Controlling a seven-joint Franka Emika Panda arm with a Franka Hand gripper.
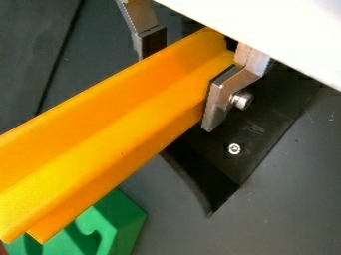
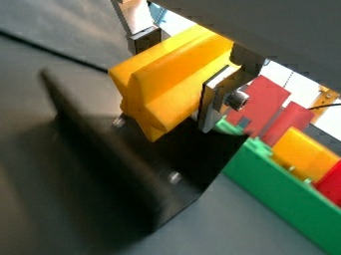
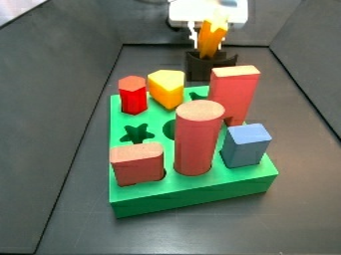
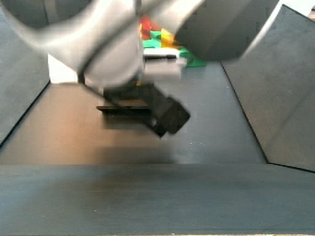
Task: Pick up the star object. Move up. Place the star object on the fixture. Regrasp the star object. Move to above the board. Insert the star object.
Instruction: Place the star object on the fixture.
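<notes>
Wrist views both show the gripper (image 1: 186, 62) clamped on the star object (image 1: 114, 129), silver fingers (image 1: 224, 92) pressed flat against opposite sides of the long orange-yellow bar near one end, so most of its length juts out past the jaws. Held sideways like this, presumably because it was lifted lying down and cannot go into a hole until turned on end. Seen in a side view at the far end of the floor, behind the board (image 3: 186, 189), with the bar (image 3: 210, 38) just above or resting on the fixture (image 3: 200, 66); contact hard to judge from here. Probably the set-down stage: the notch gives the bar somewhere to sit while the grip is changed to an upright one. Star-shaped hole (image 3: 135, 132) in the green slab open and waiting, between the red peg (image 3: 132, 94) and the reddish block (image 3: 138, 162). Other side view largely blocked by the blurred arm, with only a dark bracket (image 4: 145, 106) and a sliver of green beyond. Main risk when letting go: the long overhang tipping off the notch.
</notes>
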